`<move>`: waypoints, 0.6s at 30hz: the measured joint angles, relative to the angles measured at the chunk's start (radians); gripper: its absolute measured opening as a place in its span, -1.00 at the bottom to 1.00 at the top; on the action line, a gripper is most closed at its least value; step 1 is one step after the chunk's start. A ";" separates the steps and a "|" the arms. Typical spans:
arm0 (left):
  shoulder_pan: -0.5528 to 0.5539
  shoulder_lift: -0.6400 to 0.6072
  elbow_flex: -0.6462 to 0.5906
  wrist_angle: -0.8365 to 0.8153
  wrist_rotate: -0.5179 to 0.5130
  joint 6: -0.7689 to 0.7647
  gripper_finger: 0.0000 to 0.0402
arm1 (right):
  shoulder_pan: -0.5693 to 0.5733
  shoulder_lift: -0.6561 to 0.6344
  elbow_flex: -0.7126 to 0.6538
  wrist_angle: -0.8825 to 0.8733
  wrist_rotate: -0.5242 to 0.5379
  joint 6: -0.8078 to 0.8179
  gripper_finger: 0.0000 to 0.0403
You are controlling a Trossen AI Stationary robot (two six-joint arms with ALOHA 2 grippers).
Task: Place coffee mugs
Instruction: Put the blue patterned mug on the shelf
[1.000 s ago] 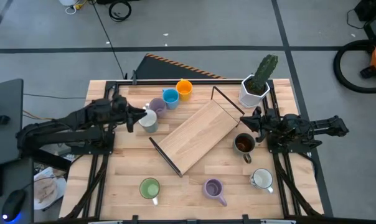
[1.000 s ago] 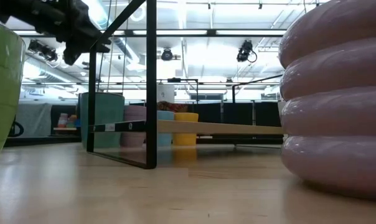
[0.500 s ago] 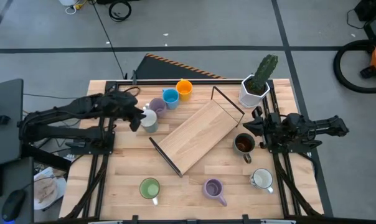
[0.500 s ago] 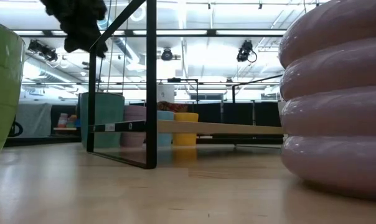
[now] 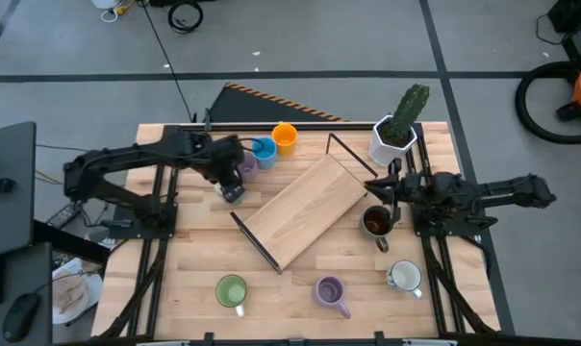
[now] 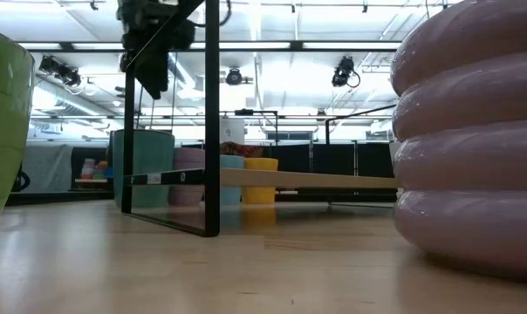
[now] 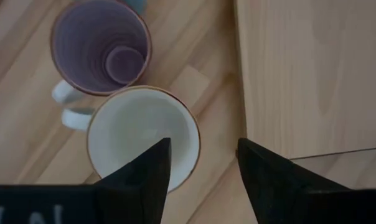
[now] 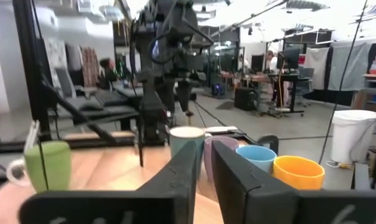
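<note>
The left claw [image 7: 200,171] hangs spread just above the white mug [image 7: 143,137], which looks rigid, glazed, breakable, best pinched by its rim.

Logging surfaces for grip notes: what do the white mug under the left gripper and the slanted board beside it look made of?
The white mug looks like glazed ceramic: smooth, with a thin brownish rim. The board looks like pale unvarnished wood with visible grain, on a thin dark, probably metal frame. The left gripper hovers open above the mug.

Green mug [image 6: 2,131] and lilac mug [image 6: 473,139] loom close.
</note>
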 joint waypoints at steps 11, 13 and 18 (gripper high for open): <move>-0.009 0.178 0.041 -0.028 0.000 0.007 -0.07 | -0.002 0.211 0.100 0.000 -0.044 -0.098 -0.43; -0.010 0.193 0.041 -0.032 0.000 0.011 -0.07 | -0.002 0.240 0.102 0.011 -0.043 -0.117 -0.42; -0.009 0.202 0.041 -0.057 0.001 0.002 -0.07 | -0.002 0.311 0.102 0.056 -0.044 -0.155 -0.42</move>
